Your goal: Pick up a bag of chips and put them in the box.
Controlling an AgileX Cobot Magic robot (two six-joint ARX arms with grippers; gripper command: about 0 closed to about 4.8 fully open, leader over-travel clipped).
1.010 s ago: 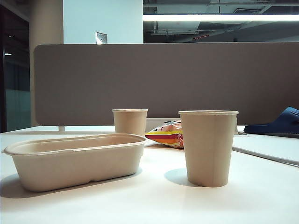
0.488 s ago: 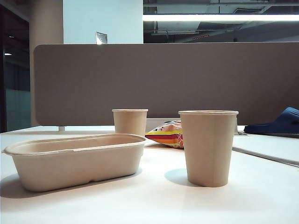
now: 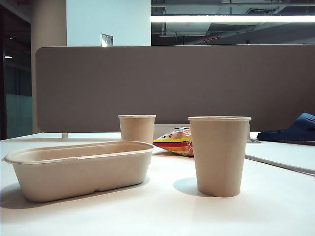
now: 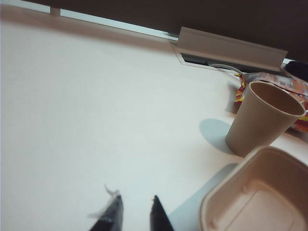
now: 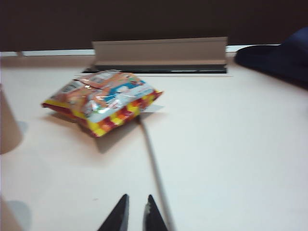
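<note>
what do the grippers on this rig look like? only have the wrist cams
Only the fingertips show. Left gripper: two slim, dark, pointed fingers, one with a wisp of pale fluff or tape stuck to its tip. Right gripper: two matching black pointed fingers, clean, no markings. No cables, arm links or labels are visible, and neither arm appears in the exterior view.

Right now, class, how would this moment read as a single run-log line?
left gripper: nearly shut, empty, near box | right gripper: nearly shut, empty, short of bag of chips | bag on table, box empty
</note>
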